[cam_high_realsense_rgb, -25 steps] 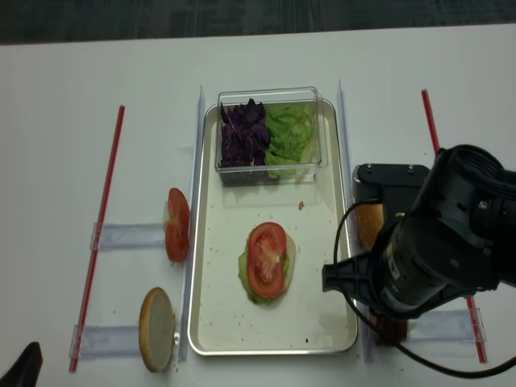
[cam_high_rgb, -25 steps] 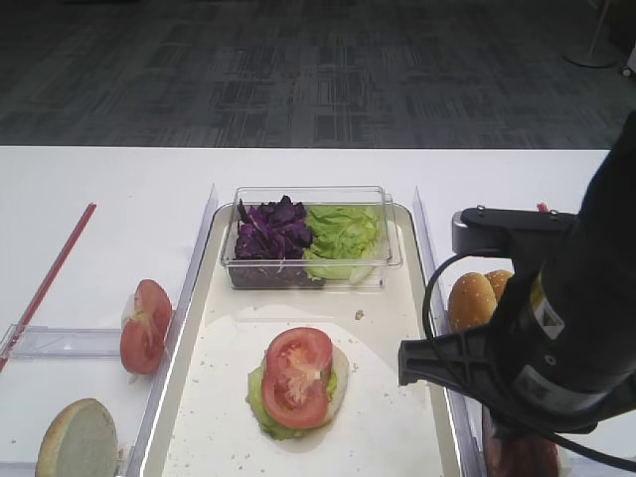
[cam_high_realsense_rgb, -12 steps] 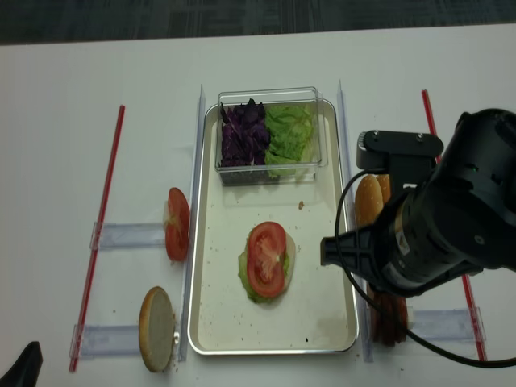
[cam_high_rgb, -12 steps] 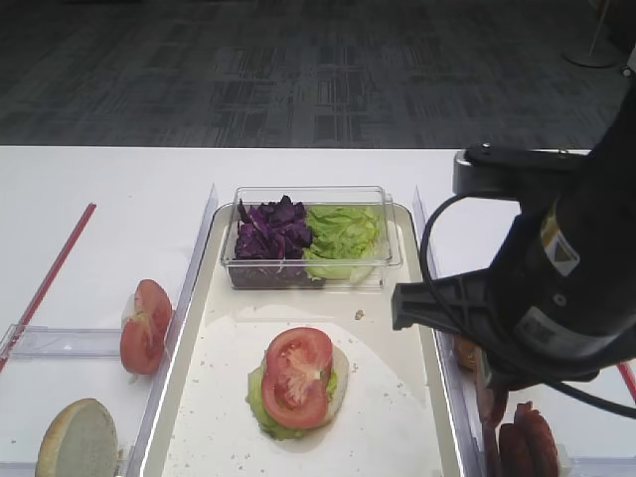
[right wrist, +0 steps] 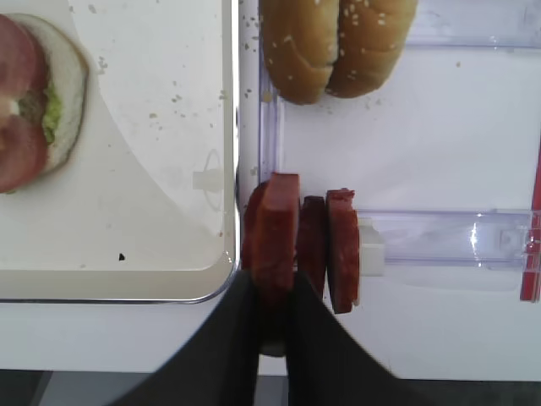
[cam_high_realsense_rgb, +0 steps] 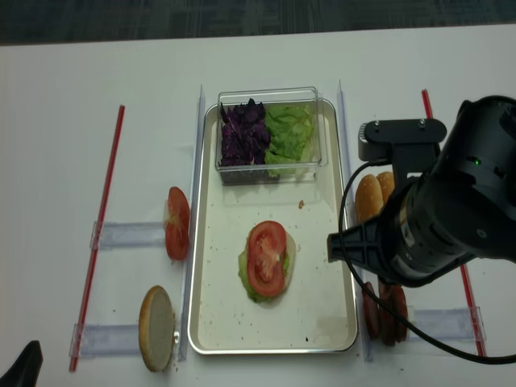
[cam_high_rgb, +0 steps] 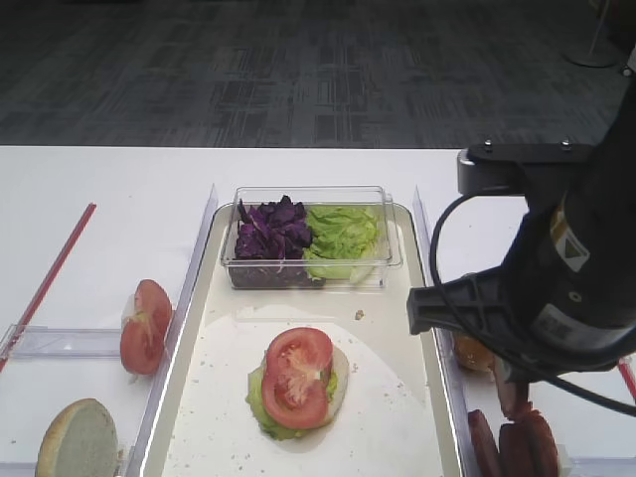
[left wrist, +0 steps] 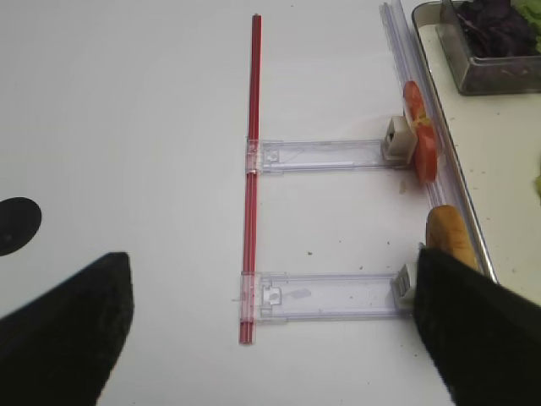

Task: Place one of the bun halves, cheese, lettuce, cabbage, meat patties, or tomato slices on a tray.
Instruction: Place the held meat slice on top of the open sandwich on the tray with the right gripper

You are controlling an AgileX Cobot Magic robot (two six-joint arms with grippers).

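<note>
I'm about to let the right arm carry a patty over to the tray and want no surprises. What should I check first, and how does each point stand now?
1. Right gripper shut on a meat patty: ok, the jaws pinch the leftmost disc.
2. Only one patty gripped: ok, the other two patties stand outside the fingers.
3. Patty lifted free of its neighbours: cannot tell.
4. Landing spot on the tray: ok, the tomato slice tops the stack, uncovered.
5. Left gripper out of the way: ok, it sits left of the tray, open.

No readable text, labels or numbers anywhere.
</note>
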